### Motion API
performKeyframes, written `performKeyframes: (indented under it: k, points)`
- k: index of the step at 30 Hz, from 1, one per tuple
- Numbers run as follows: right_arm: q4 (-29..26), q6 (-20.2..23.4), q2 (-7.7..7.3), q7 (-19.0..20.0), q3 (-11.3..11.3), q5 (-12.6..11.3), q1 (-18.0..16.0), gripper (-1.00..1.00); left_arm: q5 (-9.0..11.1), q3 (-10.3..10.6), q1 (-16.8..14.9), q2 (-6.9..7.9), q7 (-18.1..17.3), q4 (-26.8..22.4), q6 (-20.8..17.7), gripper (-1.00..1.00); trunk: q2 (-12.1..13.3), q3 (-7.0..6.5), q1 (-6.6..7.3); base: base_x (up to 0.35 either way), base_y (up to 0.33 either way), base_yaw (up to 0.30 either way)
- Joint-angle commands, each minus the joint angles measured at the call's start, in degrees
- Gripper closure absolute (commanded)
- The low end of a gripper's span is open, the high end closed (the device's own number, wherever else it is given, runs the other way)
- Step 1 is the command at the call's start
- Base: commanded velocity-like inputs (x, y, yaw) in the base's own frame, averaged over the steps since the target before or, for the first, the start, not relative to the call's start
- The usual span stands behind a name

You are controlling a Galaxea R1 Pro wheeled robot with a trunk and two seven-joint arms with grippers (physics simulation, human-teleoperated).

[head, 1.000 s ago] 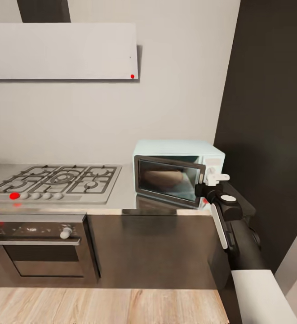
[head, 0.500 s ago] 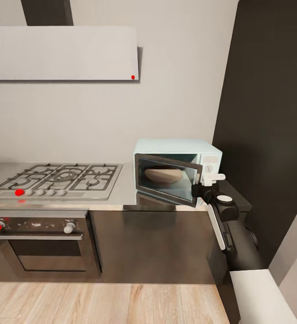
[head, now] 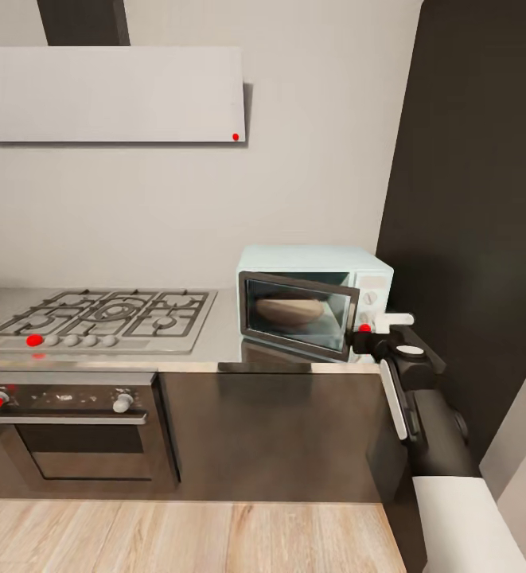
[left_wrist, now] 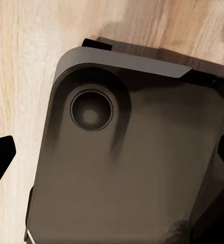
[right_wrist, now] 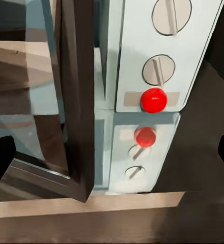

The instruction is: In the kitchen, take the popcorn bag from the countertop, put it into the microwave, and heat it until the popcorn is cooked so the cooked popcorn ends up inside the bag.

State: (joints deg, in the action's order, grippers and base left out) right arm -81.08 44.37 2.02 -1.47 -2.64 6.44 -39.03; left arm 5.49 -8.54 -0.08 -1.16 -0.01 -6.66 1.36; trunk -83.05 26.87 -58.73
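Mint-blue microwave stands on your counter beside the steel hob, its dark glass door ajar, with a tan rounded shape, likely the popcorn bag, visible behind the glass. Your right hand hovers just off the control panel near the red light; whether it is wide or narrow you cannot tell. Your left wrist camera looks down on a dark base over wood floor.
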Motion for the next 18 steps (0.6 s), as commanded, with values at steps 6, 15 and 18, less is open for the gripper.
performKeyframes:
  k: [6,15,18]
  points:
    - [-0.04,2.5,-0.19,3.25,0.0,0.81,2.75,-1.0,0.58,-0.07,-0.01,-0.03,0.0,-0.02,0.13,-1.0,-0.03,0.06,0.0,0.0,0.0,0.0]
    - [1.33,2.27,-7.61,3.32,-4.48,1.11,3.08,-1.0,0.58,-0.07,-0.01,-0.03,0.0,-0.02,0.13,-1.0,-0.03,0.06,0.0,0.0,0.0,0.0]
    - [0.92,2.15,-7.64,3.32,-4.67,1.16,3.08,-1.0,0.58,-0.07,-0.01,-0.06,0.0,-0.08,0.13,-1.0,-0.03,0.06,0.0,0.0,0.0,0.0]
